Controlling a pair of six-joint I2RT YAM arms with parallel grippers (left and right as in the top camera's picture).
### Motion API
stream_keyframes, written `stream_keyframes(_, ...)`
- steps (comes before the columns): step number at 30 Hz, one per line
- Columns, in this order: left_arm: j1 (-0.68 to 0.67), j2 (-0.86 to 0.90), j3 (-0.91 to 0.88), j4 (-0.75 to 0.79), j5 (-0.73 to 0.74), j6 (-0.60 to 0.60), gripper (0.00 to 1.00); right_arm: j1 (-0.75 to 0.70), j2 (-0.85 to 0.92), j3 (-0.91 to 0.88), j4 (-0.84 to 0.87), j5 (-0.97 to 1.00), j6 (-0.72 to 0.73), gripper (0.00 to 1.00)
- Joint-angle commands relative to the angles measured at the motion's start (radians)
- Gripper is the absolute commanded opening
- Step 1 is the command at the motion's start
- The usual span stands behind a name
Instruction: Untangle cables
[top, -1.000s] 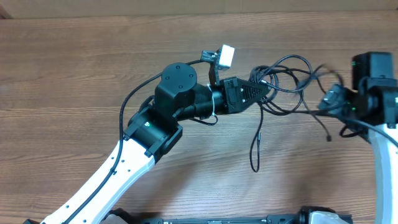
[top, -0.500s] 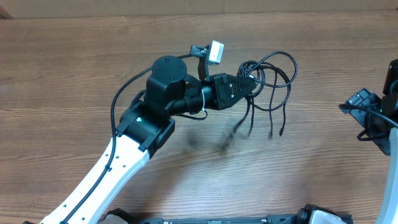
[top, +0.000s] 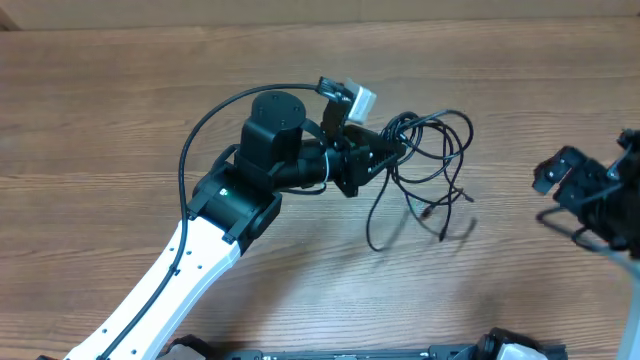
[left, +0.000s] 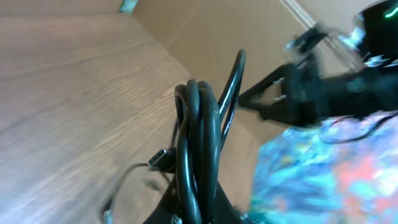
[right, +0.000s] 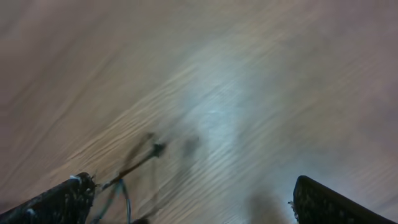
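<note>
**Left gripper** (top: 393, 152): pressed together on a bundle of several strands of the cables (left: 198, 149), whose loops are seen rising from between the jaws in the left wrist view. The bundle appears to be lifted off the table (top: 120, 120). Loose loops are spread just to the right of the fingers, and free plug ends hang below them (blurred, so their exact lie cannot be told).

**Right gripper** (top: 572, 182): spread wide, empty, and well apart at the right edge.

**Handling:** the cords are judged light, limp and springy, and liable to slip. A single free plug end is best taken, not the knotted middle.
</note>
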Motion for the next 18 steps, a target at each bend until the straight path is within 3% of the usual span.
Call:
stream_keyframes(1, 0.001, -0.018, 0.024, -0.017, 0.036, 0.270, 0.04, -0.002, -0.079, 0.006, 0.006, -0.211, -0.176, 1.00)
stream_keyframes(10, -0.056, -0.018, 0.024, -0.051, 0.321, 0.762, 0.04, 0.000, -0.172, 0.006, -0.016, -0.399, -0.369, 1.00)
stream_keyframes(12, -0.070, -0.018, 0.024, -0.087, 0.359, 0.879, 0.04, 0.000, -0.172, 0.006, -0.034, -0.503, -0.478, 1.00)
stream_keyframes(15, -0.082, -0.018, 0.024, -0.127, 0.358, 0.996, 0.04, 0.000, -0.172, 0.006, -0.083, -0.644, -0.648, 1.00)
stream_keyframes(18, -0.083, -0.018, 0.024, -0.134, 0.358, 1.034, 0.04, 0.000, -0.172, 0.006, -0.122, -0.710, -0.750, 1.00)
